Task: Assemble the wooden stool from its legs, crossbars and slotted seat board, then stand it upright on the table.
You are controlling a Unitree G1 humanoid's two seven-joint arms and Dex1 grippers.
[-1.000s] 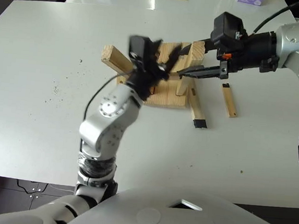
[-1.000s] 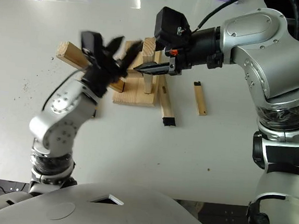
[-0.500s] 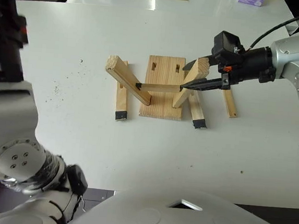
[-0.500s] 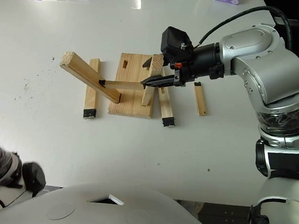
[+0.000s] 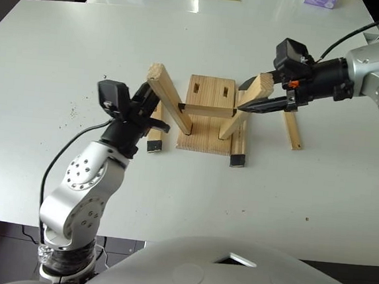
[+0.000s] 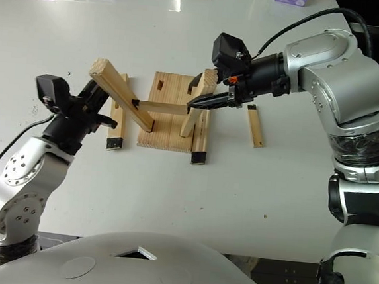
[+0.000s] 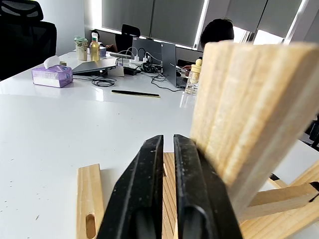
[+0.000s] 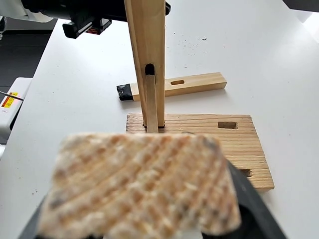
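On the white table [image 5: 64, 51] the slotted seat board [image 5: 206, 135] lies flat. Two legs stand in it, and both lean outward. The left standing leg [image 5: 169, 97] leans toward the robot's left side. The right standing leg [image 5: 233, 124] leans toward the right side. A thin crossbar [image 5: 209, 108] runs between them and joins them above the board.

The right gripper [image 5: 246, 99] comes in from the right and is clamped on the top part of the right standing leg. The right wrist view shows the rough end of that leg very close up.

The left gripper [image 7: 168, 144] has its two black fingers pressed together with nothing between them. It sits just beside the left standing leg, high up near its top.

One loose leg [image 6: 116, 122] with a black foot lies flat on the table, left of the board. Another loose leg [image 5: 239, 146] lies along the board's right edge. A short wooden stick [image 5: 291, 130] lies further right, apart from the rest.
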